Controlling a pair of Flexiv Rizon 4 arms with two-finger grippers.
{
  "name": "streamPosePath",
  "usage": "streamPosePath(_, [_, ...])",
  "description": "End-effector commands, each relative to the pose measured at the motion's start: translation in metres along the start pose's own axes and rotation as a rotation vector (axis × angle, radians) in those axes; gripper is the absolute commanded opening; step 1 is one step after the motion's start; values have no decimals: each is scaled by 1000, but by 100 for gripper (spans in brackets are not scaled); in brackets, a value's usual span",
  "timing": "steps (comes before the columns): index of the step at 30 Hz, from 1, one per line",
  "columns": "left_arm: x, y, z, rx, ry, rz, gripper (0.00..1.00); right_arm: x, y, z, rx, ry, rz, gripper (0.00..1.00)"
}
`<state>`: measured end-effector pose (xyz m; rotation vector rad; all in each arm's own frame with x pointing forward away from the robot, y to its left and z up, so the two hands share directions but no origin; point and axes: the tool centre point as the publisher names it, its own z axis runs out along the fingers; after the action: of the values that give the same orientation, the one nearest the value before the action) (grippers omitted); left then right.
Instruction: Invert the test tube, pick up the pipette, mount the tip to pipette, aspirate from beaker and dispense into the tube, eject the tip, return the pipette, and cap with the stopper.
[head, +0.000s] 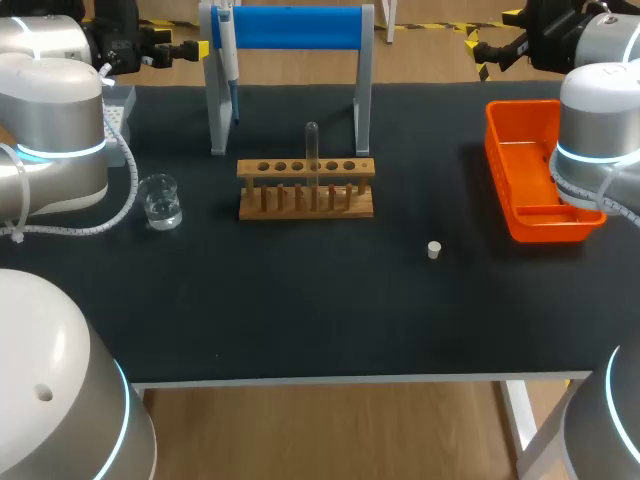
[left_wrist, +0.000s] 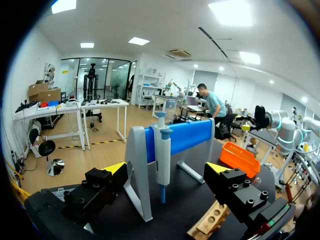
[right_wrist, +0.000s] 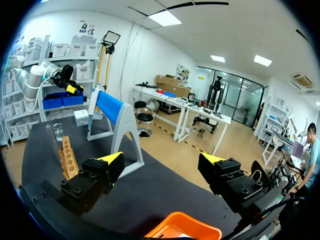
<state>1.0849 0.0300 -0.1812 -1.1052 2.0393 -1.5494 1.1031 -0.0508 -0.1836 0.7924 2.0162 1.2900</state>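
**Both hands apart, raised at the far edge**

Surface: black desk (head: 300, 320), wood floor beyond it.

Arm pose:
- My left arm comes in from the left. The left hand (left_wrist: 167, 168) is held above the far left corner and points across toward the stand (head: 290, 28). Its fingers are apart and nothing sits between them.
- My right arm comes in from the right. The right hand (right_wrist: 162, 159) is held above the far right corner, behind the orange tray (head: 530, 190). Its fingers are apart too, and it carries nothing.
- Neither hand touches anything on the desk.

Count:
- Test tube (head: 312, 150): one. It is upright in the rack (head: 306, 190) near the middle of the row of holes, with the open end on top.
- Rack: one, wooden, just in front of the stand. I cannot count the holes with certainty.
- Pipette (head: 228, 50): one, hanging on the stand's left post. In the left wrist view it is straight ahead of my fingers, well apart from them.
- Beaker (head: 161, 200): one, left of the rack, with a little clear liquid in it.
- Stopper (head: 434, 250): one, white, alone on the desk between the rack and the orange tray and nearer to me than both.
- Orange tray: one, at the right edge.
- Stand: one, with grey posts and a blue bar.
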Motion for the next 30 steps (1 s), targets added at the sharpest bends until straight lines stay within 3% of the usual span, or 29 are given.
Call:
streamPosePath(1, [1,1,0,2,-2,0,100,0,0,0,0,0,0,100])
streamPosePath(21, [1,1,0,2,-2,0,100,0,0,0,0,0,0,100])
streamPosePath(30, [1,1,0,2,-2,0,100,74,-27,-34,-32,213,-32,100])
